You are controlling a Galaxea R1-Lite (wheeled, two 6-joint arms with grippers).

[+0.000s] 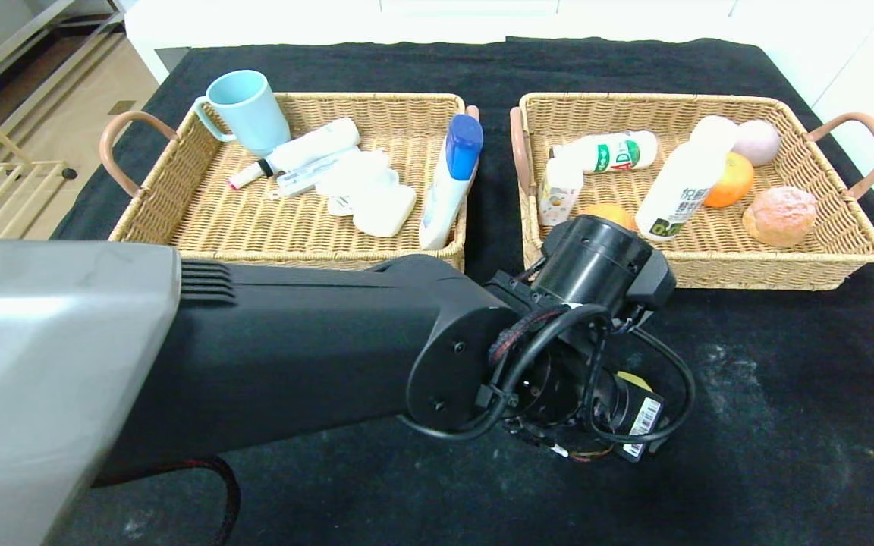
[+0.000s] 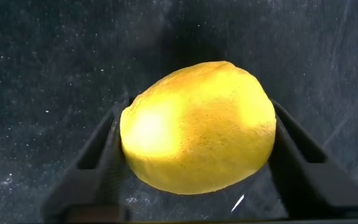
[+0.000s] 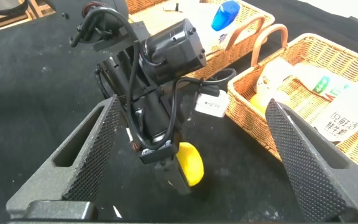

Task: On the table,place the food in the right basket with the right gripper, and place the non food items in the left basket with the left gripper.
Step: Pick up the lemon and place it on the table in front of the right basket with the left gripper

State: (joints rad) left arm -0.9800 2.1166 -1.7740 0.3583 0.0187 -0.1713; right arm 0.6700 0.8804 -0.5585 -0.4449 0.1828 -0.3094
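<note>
A yellow lemon (image 2: 197,134) sits between the fingers of my left gripper (image 2: 197,109), which are opening around it. In the head view only a sliver of the lemon (image 1: 632,378) shows under the left wrist, on the black cloth in front of the right basket (image 1: 786,274). The right wrist view shows the left gripper (image 3: 174,177) pointing down at the cloth with the lemon (image 3: 192,163) in it. My right gripper (image 3: 191,106) is open and empty, well above the table's right side, facing the left arm.
The left basket (image 1: 179,227) holds a blue mug (image 1: 247,110), a tube, white items and a blue-capped bottle (image 1: 448,178). The right basket holds bottles (image 1: 680,189), oranges (image 1: 731,180) and a bun (image 1: 780,216). Black cloth covers the table.
</note>
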